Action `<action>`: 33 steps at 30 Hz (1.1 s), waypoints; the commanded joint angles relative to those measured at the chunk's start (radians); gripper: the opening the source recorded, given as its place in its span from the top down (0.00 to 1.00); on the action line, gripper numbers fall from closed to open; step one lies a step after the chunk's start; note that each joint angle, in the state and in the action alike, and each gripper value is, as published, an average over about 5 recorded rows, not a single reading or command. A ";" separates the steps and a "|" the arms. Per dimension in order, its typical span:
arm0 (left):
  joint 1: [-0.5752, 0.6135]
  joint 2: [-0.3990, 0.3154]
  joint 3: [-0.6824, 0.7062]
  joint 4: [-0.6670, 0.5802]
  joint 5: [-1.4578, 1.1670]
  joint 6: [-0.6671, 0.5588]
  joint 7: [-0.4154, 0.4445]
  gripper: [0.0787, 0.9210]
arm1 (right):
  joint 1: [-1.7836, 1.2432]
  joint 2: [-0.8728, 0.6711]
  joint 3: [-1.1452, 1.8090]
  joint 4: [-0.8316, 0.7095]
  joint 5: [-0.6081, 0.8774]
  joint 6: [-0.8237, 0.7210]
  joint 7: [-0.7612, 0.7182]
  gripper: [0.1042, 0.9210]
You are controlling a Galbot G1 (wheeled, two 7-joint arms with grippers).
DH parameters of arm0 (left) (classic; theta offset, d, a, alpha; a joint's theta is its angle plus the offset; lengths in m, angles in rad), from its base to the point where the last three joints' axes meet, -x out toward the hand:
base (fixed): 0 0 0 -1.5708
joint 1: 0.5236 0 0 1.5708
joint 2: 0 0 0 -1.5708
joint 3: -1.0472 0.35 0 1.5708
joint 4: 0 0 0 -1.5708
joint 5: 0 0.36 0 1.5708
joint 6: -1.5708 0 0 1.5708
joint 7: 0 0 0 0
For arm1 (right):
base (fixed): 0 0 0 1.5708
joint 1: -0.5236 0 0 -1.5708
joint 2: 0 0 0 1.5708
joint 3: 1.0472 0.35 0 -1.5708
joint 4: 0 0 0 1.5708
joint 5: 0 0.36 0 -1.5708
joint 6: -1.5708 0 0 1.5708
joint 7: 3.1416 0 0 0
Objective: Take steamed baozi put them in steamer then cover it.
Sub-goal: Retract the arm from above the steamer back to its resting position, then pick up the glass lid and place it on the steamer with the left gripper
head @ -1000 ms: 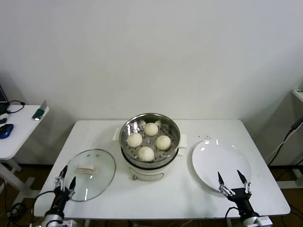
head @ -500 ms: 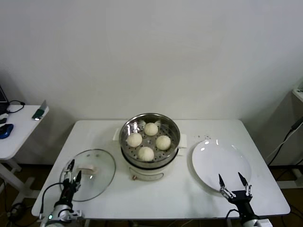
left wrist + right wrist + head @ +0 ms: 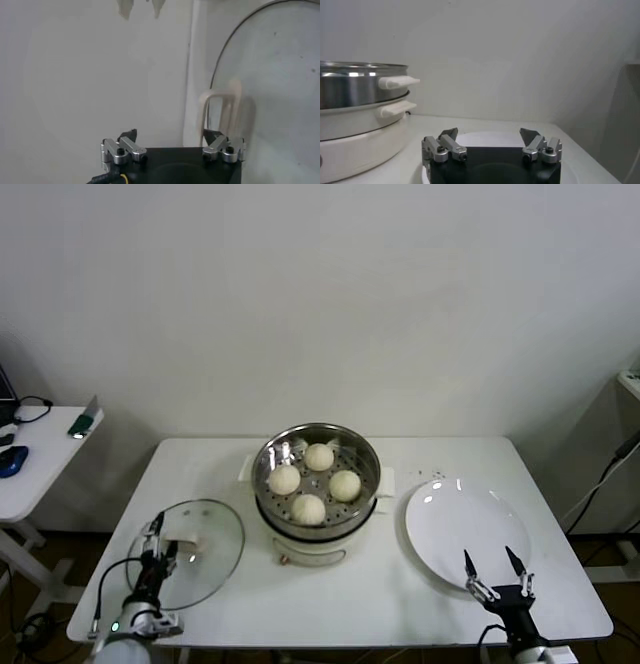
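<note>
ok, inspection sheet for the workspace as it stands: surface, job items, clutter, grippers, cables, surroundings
Surface: white table, bare between items.
Job's things: four buns in the open steamer at table centre; glass lid flat on the table on the robot's left, handle up.
Clutter: empty white plate on the right.
Grippers: left gripper open, over the lid's near edge by the handle, not gripping; right gripper open, idle at the plate's near edge.
Cables: black cable along the left arm.
Surroundings: plain wall; side desk far left holding small items.
</note>
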 commanded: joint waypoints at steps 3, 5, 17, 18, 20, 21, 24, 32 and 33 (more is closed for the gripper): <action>-0.036 0.000 -0.007 0.094 0.034 -0.038 -0.033 0.22 | -0.002 0.003 0.003 0.011 -0.009 0.000 -0.001 0.12; -0.043 -0.001 -0.011 0.119 0.047 -0.058 -0.044 0.30 | -0.001 0.004 0.002 0.016 -0.014 0.000 -0.001 0.12; -0.055 -0.002 -0.016 0.174 0.074 -0.122 -0.072 0.71 | -0.009 0.011 -0.004 0.037 -0.040 -0.001 0.000 0.12; -0.054 -0.002 -0.016 0.171 0.074 -0.125 -0.074 0.74 | -0.008 0.011 -0.004 0.039 -0.041 -0.001 0.000 0.12; -0.051 -0.002 -0.016 0.162 0.071 -0.129 -0.079 0.81 | -0.007 0.011 -0.003 0.042 -0.042 -0.002 0.001 0.12; -0.049 -0.002 -0.016 0.156 0.069 -0.131 -0.081 0.84 | -0.007 0.011 -0.003 0.043 -0.043 -0.002 0.002 0.12; -0.044 -0.002 -0.016 0.130 0.055 -0.134 -0.086 0.91 | -0.007 0.012 -0.003 0.045 -0.044 -0.002 0.002 0.12; -0.004 0.013 -0.012 0.011 -0.042 -0.116 -0.070 0.93 | -0.009 0.015 -0.003 0.045 -0.047 0.001 0.001 0.12; 0.005 0.014 -0.012 -0.011 -0.055 -0.108 -0.065 0.93 | -0.008 0.015 -0.002 0.045 -0.047 0.001 0.002 0.12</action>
